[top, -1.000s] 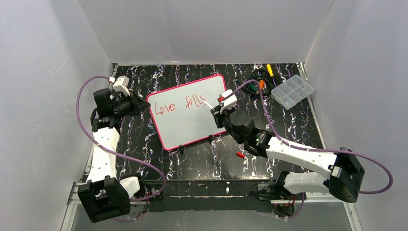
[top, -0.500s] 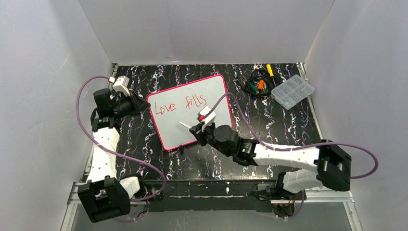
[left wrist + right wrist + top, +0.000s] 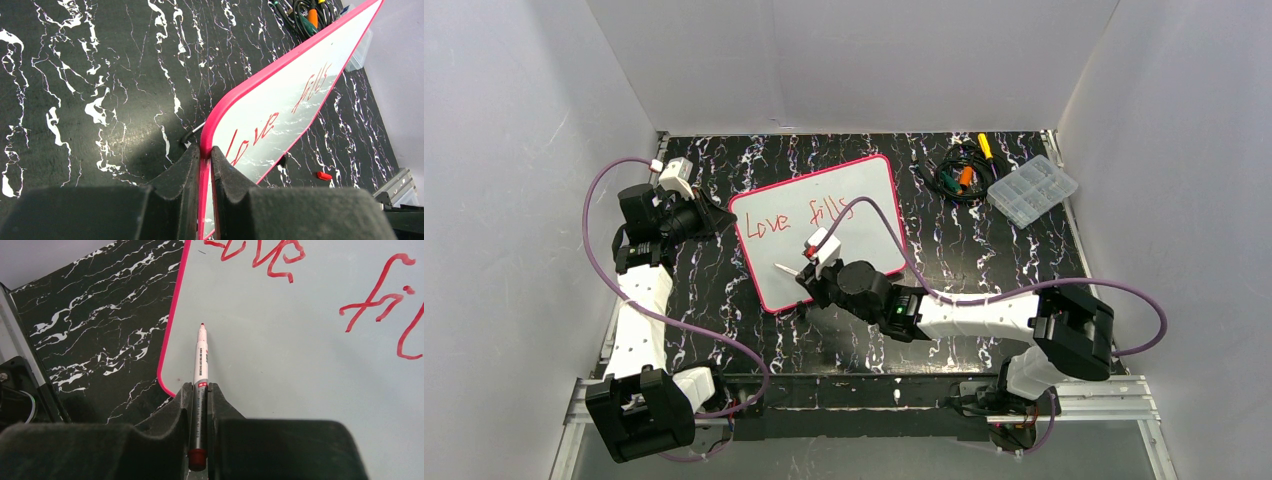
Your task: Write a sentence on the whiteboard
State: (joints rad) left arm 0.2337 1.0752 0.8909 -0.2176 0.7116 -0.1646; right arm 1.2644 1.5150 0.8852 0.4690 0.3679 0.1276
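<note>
The whiteboard (image 3: 759, 258), white with a pink-red rim, lies tilted on the black marbled table. My left gripper (image 3: 716, 216) is shut on its left rim (image 3: 205, 155). Red handwritten words of the sentence (image 3: 809, 216), "Love fills", run along the top of the board (image 3: 252, 140). My right gripper (image 3: 810, 276) is shut on a white marker (image 3: 201, 357) with a red tip. The tip points at the blank lower left area, below "Love" (image 3: 265, 254) and near the rounded corner. I cannot tell whether it touches the surface.
A clear compartment box (image 3: 1032, 190) sits at the far right. A tangle of cables and small tools (image 3: 959, 175) lies beside it, with a yellow-handled screwdriver (image 3: 985, 146). A red marker cap (image 3: 323, 175) lies on the table by the board's near edge.
My right arm has swept left and toward the near edge with the marker, from beside "fills" to the blank area under "Love". The left arm and the board have not moved.
</note>
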